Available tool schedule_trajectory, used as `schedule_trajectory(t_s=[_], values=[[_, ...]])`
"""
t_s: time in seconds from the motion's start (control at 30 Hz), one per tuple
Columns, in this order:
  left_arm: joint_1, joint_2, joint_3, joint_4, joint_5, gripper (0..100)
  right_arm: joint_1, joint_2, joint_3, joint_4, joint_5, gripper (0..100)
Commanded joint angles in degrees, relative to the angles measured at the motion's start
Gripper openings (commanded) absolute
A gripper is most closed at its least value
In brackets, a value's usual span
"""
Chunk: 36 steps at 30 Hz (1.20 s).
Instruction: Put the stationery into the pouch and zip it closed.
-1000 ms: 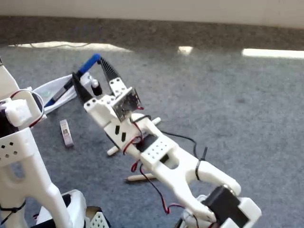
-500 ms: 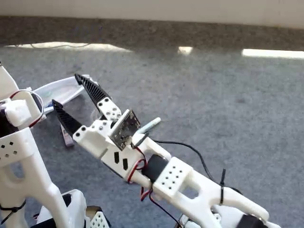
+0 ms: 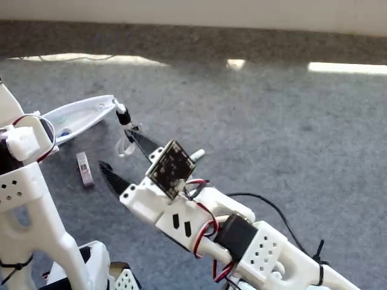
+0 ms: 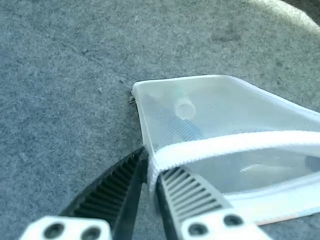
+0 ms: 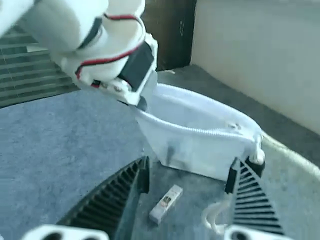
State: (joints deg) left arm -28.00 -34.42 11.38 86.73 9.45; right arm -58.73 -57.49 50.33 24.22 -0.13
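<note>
The white mesh pouch (image 3: pixel 81 113) lies open at the left, with a blue pen (image 4: pixel 184 122) inside it. My left gripper (image 4: pixel 151 172) is shut on the pouch's (image 4: pixel 225 120) zipper edge near one corner. My right gripper (image 3: pixel 126 161) hangs open just in front of the pouch's mouth, holding nothing. In the right wrist view the right gripper (image 5: pixel 189 175) frames the pouch (image 5: pixel 200 135), and a small white eraser (image 5: pixel 166 203) lies on the carpet between its fingers. That eraser (image 3: pixel 84 168) lies to the left of the gripper. The black zipper pull (image 3: pixel 123 115) sits at the pouch's right end.
A white cord (image 3: pixel 126 145) trails from the zipper pull onto the grey carpet. The tip of a white pen (image 3: pixel 196 156) pokes out behind the right arm's wrist board. The left arm's body (image 3: pixel 24 181) fills the near left corner.
A second ago my right gripper was already open by the blue pen at the pouch's mouth. It has pulled back toward the near side; the pen is in the pouch.
</note>
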Motion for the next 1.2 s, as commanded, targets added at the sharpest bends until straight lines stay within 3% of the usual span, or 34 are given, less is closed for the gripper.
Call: schedule_trajectory(t_s=[0.0, 0.23, 0.4, 0.7, 0.83, 1.17], values=[[-0.5, -0.8, 0.3, -0.6, -0.2, 1, 4.4, -1.9, -0.7, 5.0, -5.7, 23.5], [-0.5, -0.8, 0.3, -0.5, -0.3, 1, 8.8, -1.8, -0.2, 8.4, -9.2, 23.5], [-0.5, -0.8, 1.5, -0.8, -0.2, 1, 16.3, -1.8, -0.2, 14.6, -17.1, 23.5], [-0.5, -0.8, 3.0, -2.1, -0.2, 1, 21.2, -1.7, -0.3, 19.4, -17.4, 23.5], [-0.5, -0.8, 3.3, -2.1, -0.2, 1, 24.5, -1.1, -0.7, 23.3, -21.1, 23.5], [-0.5, -0.8, 3.4, -2.1, -0.2, 1, 24.7, 19.6, -9.4, 26.8, -26.3, 23.5]])
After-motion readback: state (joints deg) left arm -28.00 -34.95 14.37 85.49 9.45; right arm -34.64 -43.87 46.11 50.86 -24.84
